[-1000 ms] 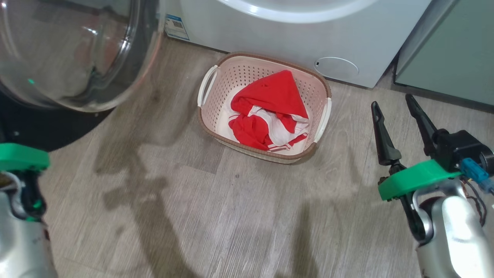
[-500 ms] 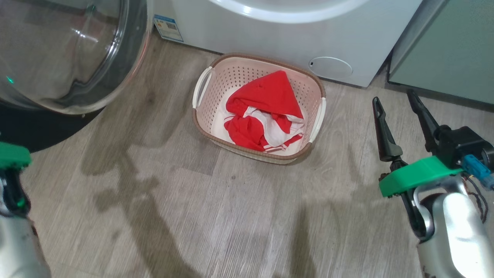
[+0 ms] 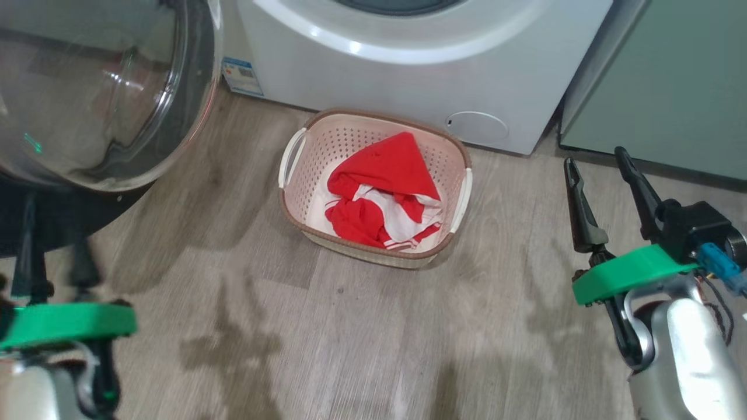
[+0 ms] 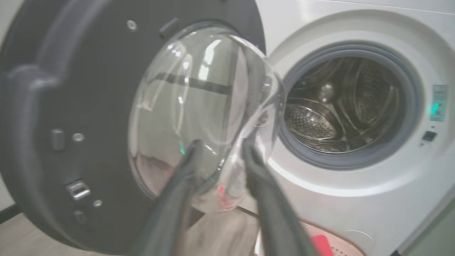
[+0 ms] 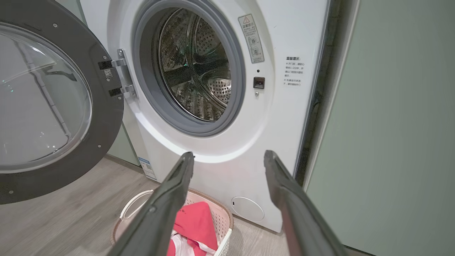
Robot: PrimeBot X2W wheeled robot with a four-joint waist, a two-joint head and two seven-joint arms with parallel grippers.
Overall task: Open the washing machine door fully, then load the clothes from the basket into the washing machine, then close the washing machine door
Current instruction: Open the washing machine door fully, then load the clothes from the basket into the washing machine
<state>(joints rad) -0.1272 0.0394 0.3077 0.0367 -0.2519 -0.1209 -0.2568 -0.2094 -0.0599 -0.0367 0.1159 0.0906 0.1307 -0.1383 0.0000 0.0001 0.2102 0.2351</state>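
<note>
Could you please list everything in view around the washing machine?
washing machine: one, white, straight ahead.
washing machine door: one, black rim, clear glass, swung open at left.
drum: one, steel, inside grey seal.
basket: one, cream, brown rim, on floor before machine.
clothes: one bundle, red and white, in basket.
sticker: one, blue, machine's lower left corner.
flap: one, white, round, low on machine front.
cabinet: one, pale green, right of machine.
floor: grey wood, underneath.
left pincer: one, dark, open, by the door.
right pincer: one, dark, open, empty, right of basket.
</note>
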